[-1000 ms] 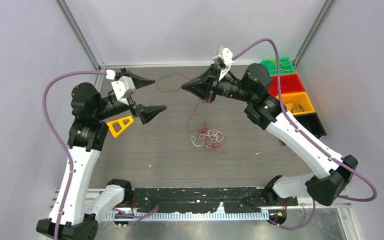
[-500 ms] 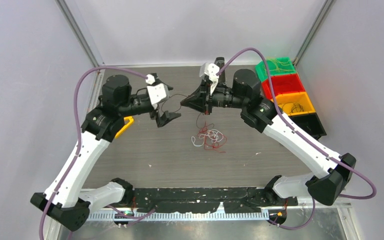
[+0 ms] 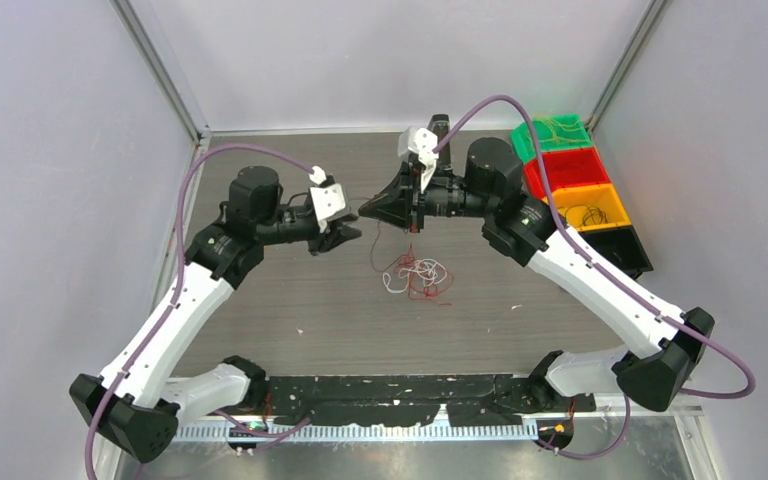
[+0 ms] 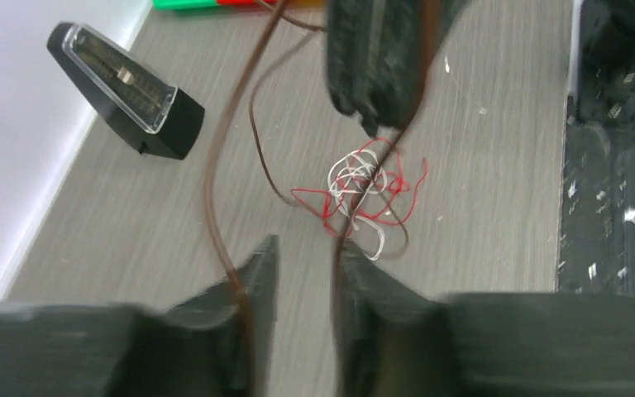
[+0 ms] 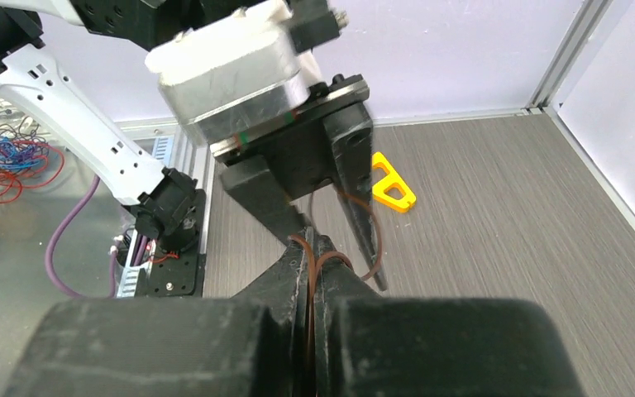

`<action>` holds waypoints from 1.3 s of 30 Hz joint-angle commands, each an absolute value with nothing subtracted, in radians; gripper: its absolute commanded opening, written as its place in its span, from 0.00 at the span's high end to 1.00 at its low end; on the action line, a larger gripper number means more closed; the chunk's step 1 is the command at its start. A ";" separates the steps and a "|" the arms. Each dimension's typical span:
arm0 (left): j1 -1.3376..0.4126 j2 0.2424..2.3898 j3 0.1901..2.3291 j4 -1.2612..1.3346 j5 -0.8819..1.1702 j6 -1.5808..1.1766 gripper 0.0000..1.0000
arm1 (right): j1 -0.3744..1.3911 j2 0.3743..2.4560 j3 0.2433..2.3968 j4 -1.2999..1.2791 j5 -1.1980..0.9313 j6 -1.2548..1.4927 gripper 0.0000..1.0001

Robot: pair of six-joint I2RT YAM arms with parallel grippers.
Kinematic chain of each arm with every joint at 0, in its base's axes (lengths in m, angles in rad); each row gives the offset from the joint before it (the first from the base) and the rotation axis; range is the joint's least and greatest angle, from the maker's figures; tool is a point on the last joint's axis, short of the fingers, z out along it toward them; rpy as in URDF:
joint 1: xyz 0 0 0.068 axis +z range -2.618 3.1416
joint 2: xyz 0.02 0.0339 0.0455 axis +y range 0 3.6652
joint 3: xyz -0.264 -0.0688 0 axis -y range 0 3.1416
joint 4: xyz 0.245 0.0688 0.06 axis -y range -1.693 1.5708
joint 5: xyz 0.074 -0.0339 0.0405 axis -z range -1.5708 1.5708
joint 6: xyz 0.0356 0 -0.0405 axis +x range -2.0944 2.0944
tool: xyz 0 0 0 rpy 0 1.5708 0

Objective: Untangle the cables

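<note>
Jaws of right gripper (image 5: 310, 246) pinched shut on thin dark-brown wire (image 4: 213, 178); left gripper (image 4: 306, 256) jaws parted, same strand running between them (no clamp yet). Below, red-and-white tangle of cables (image 3: 415, 275) lies on grey wood-grain table (image 3: 290, 300). Close left beside right, then draw apart slowly, watching for snags.

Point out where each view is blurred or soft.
Top external: sharp, evenly lit. Left wrist: brown cable and the left gripper smeared by blur, tangle clearer. Right wrist: right gripper soft up close, the rest crisp.
</note>
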State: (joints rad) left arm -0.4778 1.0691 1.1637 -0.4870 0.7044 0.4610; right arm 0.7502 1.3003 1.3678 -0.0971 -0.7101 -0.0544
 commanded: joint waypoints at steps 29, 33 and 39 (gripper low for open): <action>-0.426 1.097 1.466 -0.746 0.772 0.437 1.00 | 0.683 1.287 1.628 -0.658 -0.864 -0.377 0.05; -0.336 1.092 1.437 -0.617 0.858 0.247 1.00 | 0.681 1.332 1.717 -0.966 -0.866 -0.587 0.05; -0.258 1.128 1.442 -0.517 0.905 0.129 1.00 | 0.620 1.267 1.495 -1.147 -0.876 -0.767 0.05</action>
